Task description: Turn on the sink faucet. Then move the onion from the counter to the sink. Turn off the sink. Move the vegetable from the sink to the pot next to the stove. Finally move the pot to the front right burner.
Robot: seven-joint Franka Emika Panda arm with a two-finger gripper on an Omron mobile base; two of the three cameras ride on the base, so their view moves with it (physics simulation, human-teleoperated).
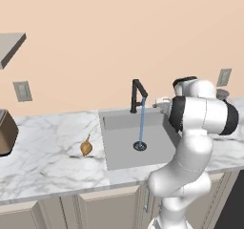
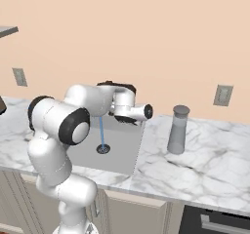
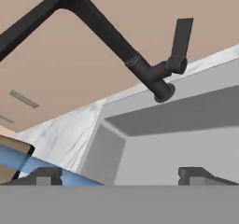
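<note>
You had the slim matte-black faucet (image 1: pixel 138 95) running, gripper (image 3: pixel 120 174) spread wide and empty — golden-brown onion (image 1: pixel 86 147) remained on the white marble counter (image 1: pixel 47 147).

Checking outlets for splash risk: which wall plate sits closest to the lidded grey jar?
The plate on the wall right of the sink, just above the grey jar; the other plate is far left.

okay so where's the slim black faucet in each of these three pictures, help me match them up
Left base view: the slim matte-black faucet stands at centre, behind the grey sink basin.
Right base view: mostly hidden behind the white arm; I cannot pick it out.
Hand view: it crosses the upper half, tilted, from the top left to its base at right of centre.
Shared landmark: the blue water stream.
</note>
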